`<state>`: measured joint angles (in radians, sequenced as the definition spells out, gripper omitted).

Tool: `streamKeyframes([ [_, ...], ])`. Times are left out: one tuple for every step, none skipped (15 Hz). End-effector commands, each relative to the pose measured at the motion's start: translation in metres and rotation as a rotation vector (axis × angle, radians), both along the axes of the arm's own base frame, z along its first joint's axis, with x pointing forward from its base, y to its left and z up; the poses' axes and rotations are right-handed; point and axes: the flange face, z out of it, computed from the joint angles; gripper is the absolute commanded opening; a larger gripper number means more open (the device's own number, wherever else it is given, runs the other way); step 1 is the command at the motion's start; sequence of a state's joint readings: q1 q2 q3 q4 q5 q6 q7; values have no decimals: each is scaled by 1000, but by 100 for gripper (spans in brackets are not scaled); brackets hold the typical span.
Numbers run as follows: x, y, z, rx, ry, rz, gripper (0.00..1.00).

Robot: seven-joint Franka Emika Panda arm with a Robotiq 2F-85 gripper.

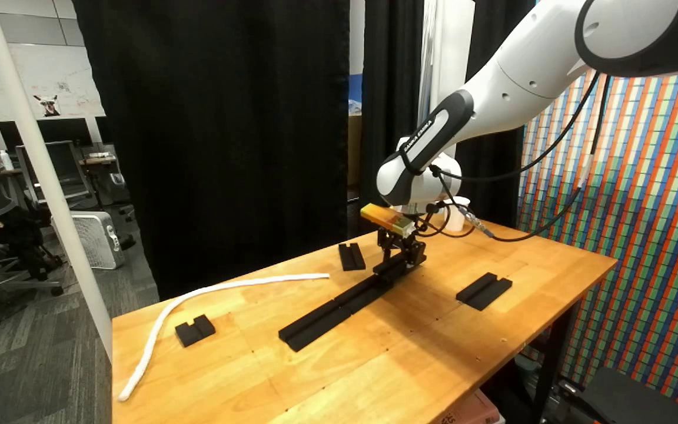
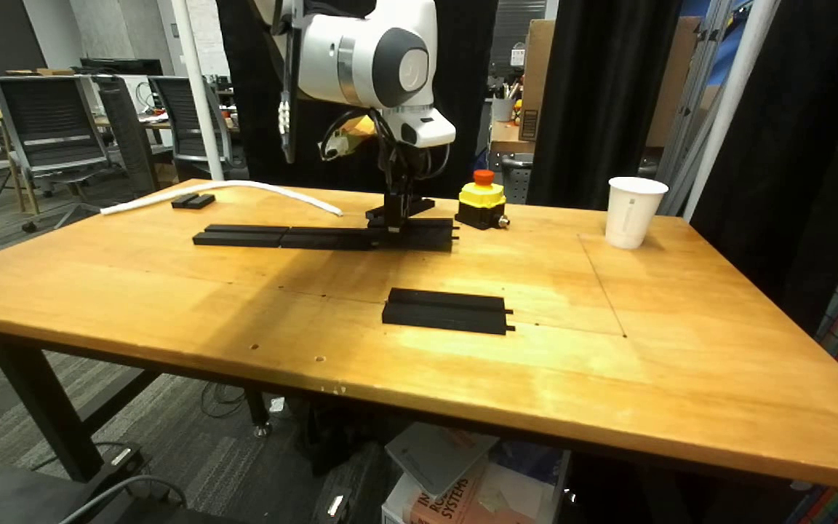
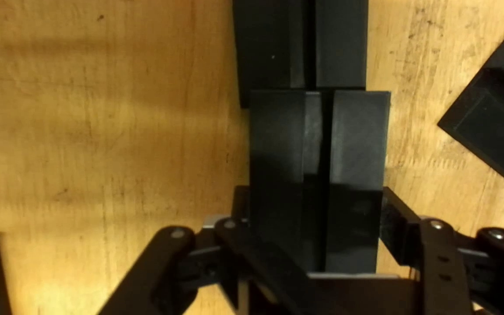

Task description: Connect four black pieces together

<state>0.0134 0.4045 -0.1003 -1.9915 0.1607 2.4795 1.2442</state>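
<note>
gripper (image 3: 315, 214): pointing down at the table (image 2: 608, 378), fingers drawn in against the two long sides of one flat black bar, gripping it
held bar (image 3: 278, 131): between the fingers, one end reaching out past them; whether it lies fully flat cannot be told
middle bar (image 1: 365, 294): straight out from the gripper, meeting or nearly meeting the end of the held bar; in the wrist view the edges of the two sit slightly out of line, and whether they are locked cannot be told
end bar (image 1: 315, 325): farther from the gripper on the same line, end to end with the middle bar, a thin seam between
loose bar (image 2: 448, 311): apart from the other three, nearer the camera than the gripper in an exterior view, two small prongs at one end
near block (image 1: 352, 257): black, grooved, set at an angle near the gripper
far block (image 1: 195, 330): black, grooved, well apart from the gripper, near the white cable (image 1: 256, 281)
white cable: curved, left of the gripper in both exterior views
red button (image 2: 483, 177): on a yellow and black base, near the gripper, to its right in an exterior view
white cup (image 2: 630, 215): right of the gripper in both exterior views
</note>
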Motion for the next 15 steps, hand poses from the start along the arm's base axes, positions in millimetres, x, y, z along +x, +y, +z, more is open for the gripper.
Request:
streamKeyframes([
  [0, -2, 9, -22, 1, -2, 45],
  [0, -2, 9, -24, 4, -2, 45],
  [0, -1, 9, -25, 4, -1, 45],
  [0, -2, 9, -26, 6, 0, 45],
  [0, -2, 9, -29, 7, 3, 45],
  [0, -2, 8, -32, 8, 7, 45],
  [0, -3, 9, -36, 11, 9, 45],
  [0, -3, 10, -39, 11, 11, 45],
  [0, -4, 12, -43, 12, 12, 45],
  [0, -4, 12, -46, 13, 14, 45],
  [0, -5, 12, -49, 15, 16, 45],
  [1, -5, 11, -48, 19, 18, 45],
  [1, -5, 10, -46, 22, 20, 45],
  [1, -4, 9, -43, 25, 22, 45],
  [2, -4, 8, -44, 28, 23, 45],
])
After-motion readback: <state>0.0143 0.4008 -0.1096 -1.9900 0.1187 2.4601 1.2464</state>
